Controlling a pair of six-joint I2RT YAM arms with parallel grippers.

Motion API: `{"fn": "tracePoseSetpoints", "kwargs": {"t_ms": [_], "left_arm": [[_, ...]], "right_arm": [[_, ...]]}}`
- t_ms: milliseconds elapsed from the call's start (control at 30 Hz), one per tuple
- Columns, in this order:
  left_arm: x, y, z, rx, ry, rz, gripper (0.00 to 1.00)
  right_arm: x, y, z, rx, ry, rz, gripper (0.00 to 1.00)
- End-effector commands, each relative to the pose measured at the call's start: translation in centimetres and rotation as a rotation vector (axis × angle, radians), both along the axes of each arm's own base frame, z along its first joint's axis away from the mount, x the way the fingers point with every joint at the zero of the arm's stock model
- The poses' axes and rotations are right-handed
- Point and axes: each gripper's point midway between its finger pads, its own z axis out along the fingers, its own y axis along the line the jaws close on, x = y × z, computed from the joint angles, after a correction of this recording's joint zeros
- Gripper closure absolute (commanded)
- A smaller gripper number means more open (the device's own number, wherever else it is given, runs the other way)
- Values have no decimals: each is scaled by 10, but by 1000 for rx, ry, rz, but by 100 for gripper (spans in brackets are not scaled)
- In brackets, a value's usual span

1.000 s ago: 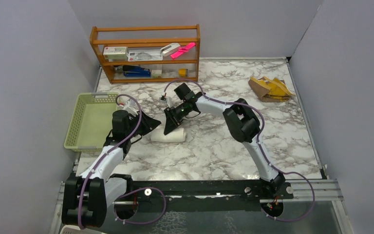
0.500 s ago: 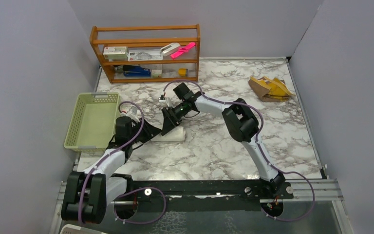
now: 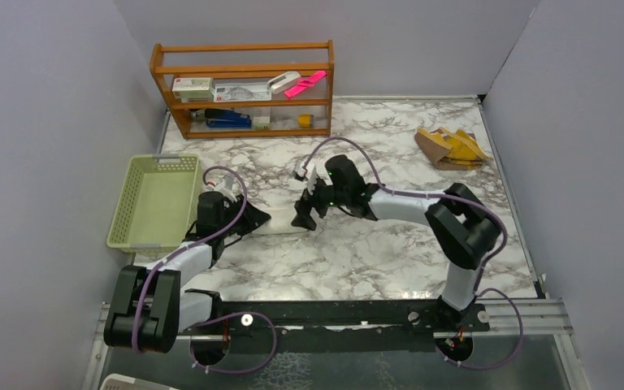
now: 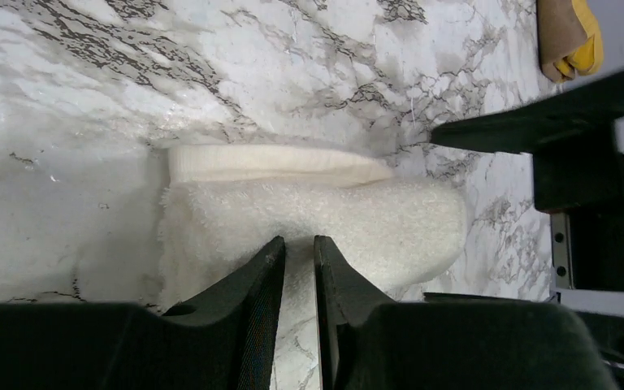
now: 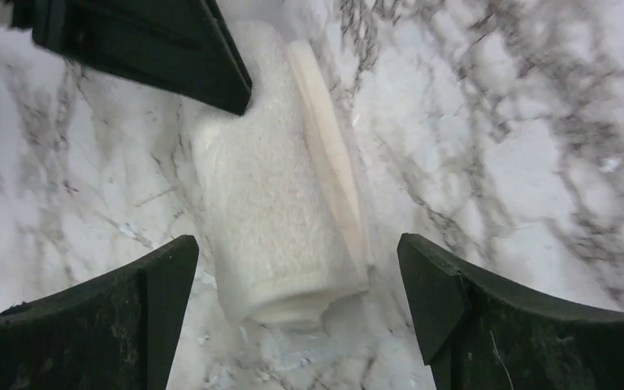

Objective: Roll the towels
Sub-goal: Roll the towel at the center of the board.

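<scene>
The left fingers [image 4: 260, 276] are all but together, only a thin slit between them, and their tips sit against the long near side of the white towel [image 4: 333, 215], about halfway along it. Whether a pinch of cloth is caught in that slit, I cannot tell. From this hand the towel lies square across the line of the fingers, its long axis running side to side, with a smooth flat hem showing on the far side.

The right fingers [image 5: 158, 284] are spread wide, holding nothing, one on either side of the towel's end. From that hand the long axis runs straight away from the palm, so the fingers straddle the width, not the length. The towel lies on the worktop [image 3: 374, 252], already a thick roll by the look of it, in the middle between the two arms.

Both hands are at this one towel, the right at its end and the left at its flank. My guess is that a squeeze from the right would take it across its width.

The yellow towel [image 3: 451, 148] lies crumpled in the far corner, well apart, on the right arm's side
</scene>
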Motion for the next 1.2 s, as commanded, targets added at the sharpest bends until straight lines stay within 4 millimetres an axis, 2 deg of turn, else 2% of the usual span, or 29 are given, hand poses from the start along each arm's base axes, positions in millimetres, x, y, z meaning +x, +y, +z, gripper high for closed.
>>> {"fn": "tracePoseSetpoints", "kwargs": {"t_ms": [0,33,133,267,500,700,800,967,1000,1067,1167], "left_arm": [[0,15,-18,94,29,44,76],[0,15,-18,94,29,41,76],[0,14,-20,97,37,35,76],[1,13,-22,100,43,27,76],[2,11,-20,96,43,17,76],[3,10,-20,93,45,8,76],[4,9,-18,90,45,5,76],[10,9,-11,81,32,14,76],[13,9,-7,81,22,21,76],[21,11,6,88,-2,41,75],[34,19,41,114,-68,89,71]], "right_arm": [[23,3,75,200,-712,-14,4],[15,4,74,191,-806,33,4],[-10,11,48,103,-1002,224,4],[-19,25,13,-20,-1054,338,7],[-18,35,-12,-98,-1051,392,10],[-7,32,-30,-182,-1035,388,17],[-5,31,-38,-222,-986,387,29],[-18,31,-51,-238,-843,428,49],[-21,32,-51,-232,-804,419,53],[-26,33,-51,-204,-689,404,55],[-28,36,-40,-120,-441,356,56]]}}
